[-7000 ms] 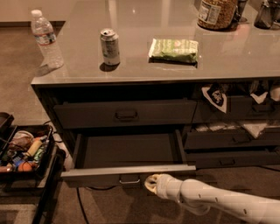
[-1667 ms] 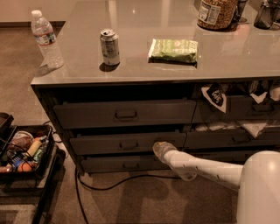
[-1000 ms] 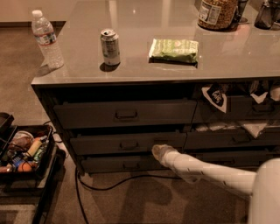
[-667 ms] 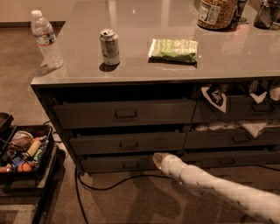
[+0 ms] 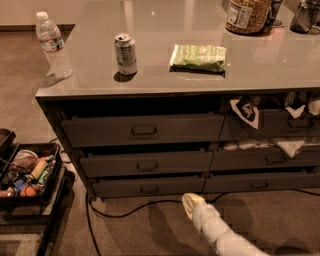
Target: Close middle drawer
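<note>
The middle drawer (image 5: pixel 147 163) is a wide dark grey drawer with a small central pull handle. It sits pushed in, its front level with the drawers above and below. My gripper (image 5: pixel 191 202) is at the tip of the white arm, low in front of the cabinet. It hangs above the carpet, in front of and to the right of the middle drawer, apart from it.
A water bottle (image 5: pixel 52 45), a soda can (image 5: pixel 125 53), a green snack bag (image 5: pixel 198 56) and a jar (image 5: pixel 246 15) stand on the countertop (image 5: pixel 280 65). White cloth (image 5: pixel 292 145) sticks out of the right drawers. A black cable (image 5: pixel 125 212) lies on the carpet. A cart of items (image 5: pixel 27 175) stands at left.
The middle drawer went from pulled out to pushed in. My gripper then drew back from its front, toward the camera.
</note>
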Robot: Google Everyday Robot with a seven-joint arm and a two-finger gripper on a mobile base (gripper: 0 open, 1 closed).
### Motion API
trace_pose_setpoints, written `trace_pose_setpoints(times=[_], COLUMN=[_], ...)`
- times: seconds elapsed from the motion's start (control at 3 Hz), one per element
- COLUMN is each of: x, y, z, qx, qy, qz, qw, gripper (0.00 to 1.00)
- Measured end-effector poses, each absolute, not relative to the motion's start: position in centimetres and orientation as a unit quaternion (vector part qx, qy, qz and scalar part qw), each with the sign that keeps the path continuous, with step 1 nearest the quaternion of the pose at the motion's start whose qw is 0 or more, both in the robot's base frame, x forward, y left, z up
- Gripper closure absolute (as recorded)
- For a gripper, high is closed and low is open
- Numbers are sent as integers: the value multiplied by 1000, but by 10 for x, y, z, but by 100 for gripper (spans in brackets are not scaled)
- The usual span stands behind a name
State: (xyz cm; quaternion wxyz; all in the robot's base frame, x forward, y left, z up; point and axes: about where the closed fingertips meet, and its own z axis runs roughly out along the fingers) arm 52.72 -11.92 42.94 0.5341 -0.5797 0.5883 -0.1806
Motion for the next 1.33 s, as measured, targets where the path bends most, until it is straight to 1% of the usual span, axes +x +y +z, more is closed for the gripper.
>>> trace_pose_setpoints(times=[0.67, 1.0, 1.33], x=[439, 430, 432], y=[-150, -158, -159], z=[486, 486, 487], qx=[-543, -529, -529], qy=[616, 626, 626], qz=[-280, -298, -298], qw=[497, 489, 490], gripper=[100, 100, 84])
